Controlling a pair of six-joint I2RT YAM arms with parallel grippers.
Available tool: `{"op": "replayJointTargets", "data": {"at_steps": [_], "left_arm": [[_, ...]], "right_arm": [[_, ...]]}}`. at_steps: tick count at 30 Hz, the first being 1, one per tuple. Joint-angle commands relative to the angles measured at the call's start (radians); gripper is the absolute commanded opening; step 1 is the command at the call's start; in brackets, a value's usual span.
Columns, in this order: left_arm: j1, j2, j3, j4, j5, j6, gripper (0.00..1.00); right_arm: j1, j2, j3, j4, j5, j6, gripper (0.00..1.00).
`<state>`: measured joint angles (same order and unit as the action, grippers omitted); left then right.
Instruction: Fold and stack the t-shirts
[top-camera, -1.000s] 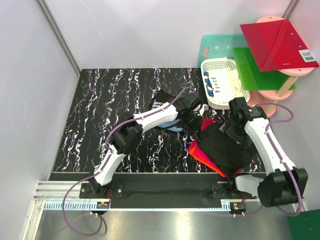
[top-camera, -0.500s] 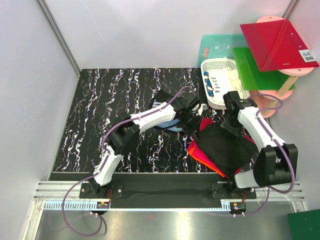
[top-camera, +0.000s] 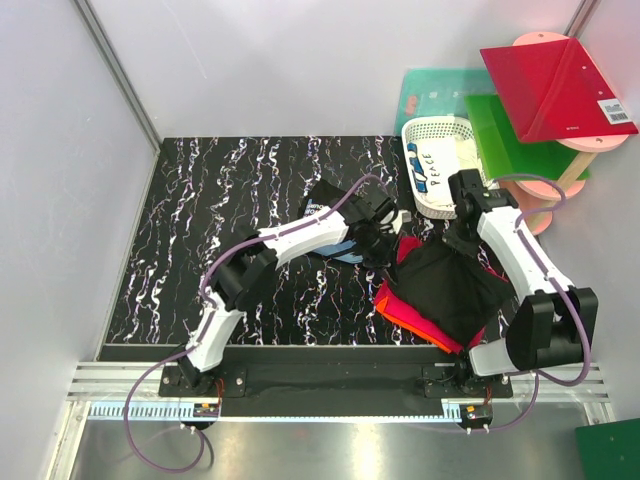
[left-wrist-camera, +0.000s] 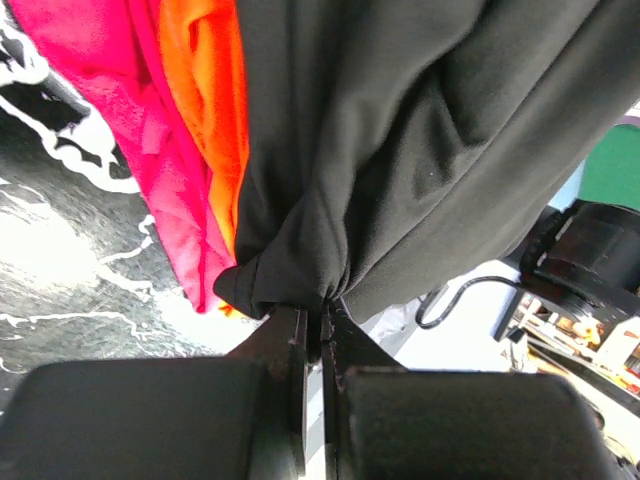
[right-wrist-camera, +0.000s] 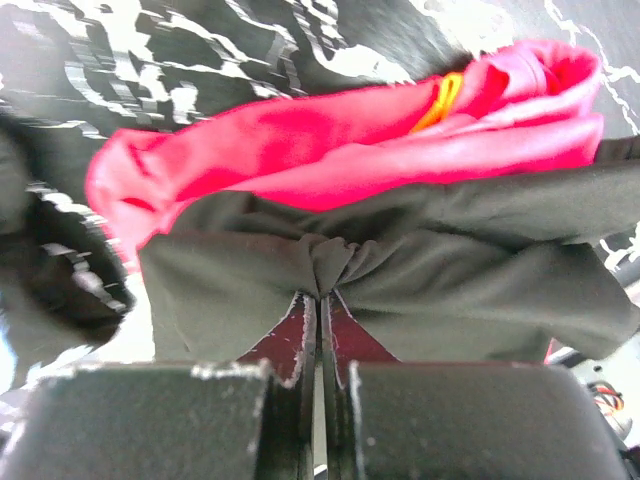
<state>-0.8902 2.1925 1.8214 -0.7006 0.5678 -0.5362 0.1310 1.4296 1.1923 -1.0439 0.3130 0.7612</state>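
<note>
A black t-shirt (top-camera: 450, 290) lies on top of a red t-shirt (top-camera: 398, 303) at the table's right. My left gripper (top-camera: 386, 244) is at the black shirt's left corner. In the left wrist view that gripper (left-wrist-camera: 322, 312) is shut on a bunched fold of black cloth (left-wrist-camera: 400, 150), with the red (left-wrist-camera: 110, 110) and orange (left-wrist-camera: 205, 90) shirts beside it. My right gripper (top-camera: 458, 238) is at the shirt's far edge. Close up, it (right-wrist-camera: 322, 292) is shut on gathered black cloth (right-wrist-camera: 400, 270) below the red shirt (right-wrist-camera: 330, 150). Another black printed t-shirt (top-camera: 322, 203) lies under my left arm.
A white lattice basket (top-camera: 440, 165) stands just behind the stack, close to my right gripper. Red (top-camera: 555, 90) and green (top-camera: 505, 135) flat boards rest on a pink stand (top-camera: 545, 190) at the back right. A teal board (top-camera: 430, 95) leans behind the basket.
My right gripper moved from the stack's right side to the black shirt's far edge and went from open to shut on the cloth. The left gripper kept its grip and barely moved.
</note>
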Motion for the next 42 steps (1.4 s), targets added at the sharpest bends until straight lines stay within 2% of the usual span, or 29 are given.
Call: {"op": "replayJointTargets", "data": {"at_steps": [1, 6, 10, 13, 14, 16, 17, 18, 20, 22, 23, 24, 27, 33, 34, 35, 36, 37, 40, 41, 42], "left_arm": [[0.005, -0.111, -0.056, -0.062, 0.06, -0.01, 0.0], [0.004, -0.137, -0.108, -0.1, 0.066, -0.007, 0.0], [0.004, -0.142, -0.113, -0.175, 0.072, 0.024, 0.0], [0.004, -0.135, -0.103, -0.241, 0.08, 0.05, 0.01], [0.004, -0.135, -0.105, -0.249, 0.078, 0.056, 0.04], [0.0, -0.119, -0.108, -0.276, 0.092, 0.076, 0.08], [-0.001, -0.113, -0.106, -0.287, 0.099, 0.084, 0.22], [-0.004, -0.096, -0.103, -0.315, 0.119, 0.111, 0.31], [-0.015, -0.086, -0.091, -0.348, 0.118, 0.139, 0.47], [-0.024, -0.092, -0.089, -0.382, 0.101, 0.176, 0.73], [-0.026, -0.097, -0.091, -0.392, 0.09, 0.185, 0.82], [-0.026, -0.121, -0.093, -0.398, 0.069, 0.197, 0.99], [-0.023, -0.189, -0.082, -0.399, 0.02, 0.206, 0.99], [-0.023, -0.333, 0.015, -0.329, -0.063, 0.153, 0.99], [-0.023, -0.347, 0.025, -0.312, -0.068, 0.141, 0.88], [-0.023, -0.358, 0.032, -0.268, -0.066, 0.13, 0.6], [-0.023, -0.355, 0.041, -0.246, -0.048, 0.099, 0.12], [-0.024, -0.346, 0.044, -0.228, -0.039, 0.079, 0.0], [-0.036, -0.232, 0.102, -0.192, 0.133, 0.035, 0.0], [-0.045, -0.152, 0.122, -0.185, 0.229, 0.022, 0.0], [-0.053, -0.116, 0.166, -0.183, 0.262, 0.016, 0.0]], "right_arm": [[-0.004, -0.034, 0.096, 0.05, 0.046, -0.043, 0.0], [-0.004, 0.003, 0.095, 0.08, 0.0, -0.065, 0.0], [-0.004, 0.093, 0.086, 0.065, -0.103, -0.082, 0.0], [-0.005, 0.163, 0.087, 0.042, -0.179, -0.092, 0.17], [-0.005, 0.17, 0.086, 0.044, -0.189, -0.094, 0.42], [-0.002, 0.163, 0.084, 0.053, -0.195, -0.095, 0.73], [-0.002, 0.154, 0.087, 0.051, -0.189, -0.1, 0.96], [-0.004, 0.131, 0.101, 0.051, -0.177, -0.108, 1.0], [-0.005, 0.112, 0.119, 0.051, -0.158, -0.134, 1.0], [-0.004, 0.086, 0.156, 0.039, -0.144, -0.148, 1.0], [-0.004, 0.077, 0.17, 0.035, -0.138, -0.155, 1.0], [-0.002, 0.06, 0.193, 0.025, -0.132, -0.16, 1.0], [-0.005, 0.017, 0.228, 0.015, -0.127, -0.158, 1.0], [-0.002, -0.095, 0.265, 0.01, -0.092, -0.158, 1.0], [-0.002, -0.109, 0.268, 0.01, -0.083, -0.16, 1.0], [-0.004, -0.135, 0.27, 0.01, -0.069, -0.161, 0.99], [-0.004, -0.144, 0.271, 0.008, -0.062, -0.161, 0.97], [-0.004, -0.153, 0.271, 0.012, -0.057, -0.166, 0.91], [-0.004, -0.176, 0.277, 0.027, -0.055, -0.178, 0.75], [-0.004, -0.176, 0.283, 0.031, -0.058, -0.18, 0.58], [-0.005, -0.173, 0.289, 0.036, -0.055, -0.181, 0.5]]}}
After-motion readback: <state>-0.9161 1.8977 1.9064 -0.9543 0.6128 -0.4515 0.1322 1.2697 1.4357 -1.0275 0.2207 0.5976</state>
